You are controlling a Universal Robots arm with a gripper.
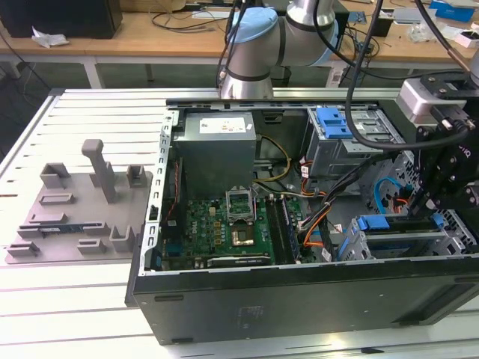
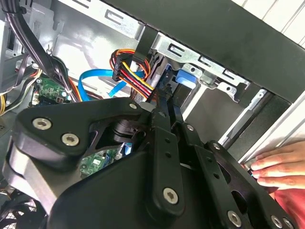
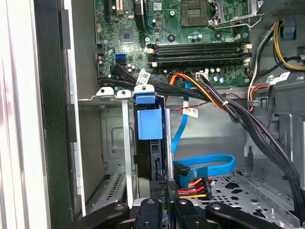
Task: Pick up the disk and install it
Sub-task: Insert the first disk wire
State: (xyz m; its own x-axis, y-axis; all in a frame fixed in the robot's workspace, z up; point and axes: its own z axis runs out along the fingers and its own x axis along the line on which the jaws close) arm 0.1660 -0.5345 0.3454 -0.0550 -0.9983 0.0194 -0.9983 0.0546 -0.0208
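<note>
The black computer tower case (image 1: 299, 307) lies on its side with the panel off, so its inside is open from above to the arm. The disk, a flat silver-grey hard drive in a bright blue plastic bracket (image 3: 148, 123), stands on its edge in a slot of the grey metal drive cage (image 3: 126, 143), in the corner of the case at the exterior view's right. The blue bracket fills the slot, and I judge that it serves as rail and handle, so that the drive sits guided and not loose. The black gripper (image 3: 163, 191) is at the end of the disk away from the blue tab and in line with the slot, which suits sliding the drive along the cage. Its jaws are nearly closed, but whether they pinch the disk, only press on it, or are free of it I cannot tell, because the gripper's own body covers the place of contact. Just beside the gripper lie a flat blue data cable (image 3: 209, 164) and a black power plug with red, orange and yellow wires (image 3: 190, 185), probably kept near the drive's end for connecting. In the second wrist view a person's hand (image 2: 279, 164) rests at the outer side of the case, perhaps to keep it steady.
</note>
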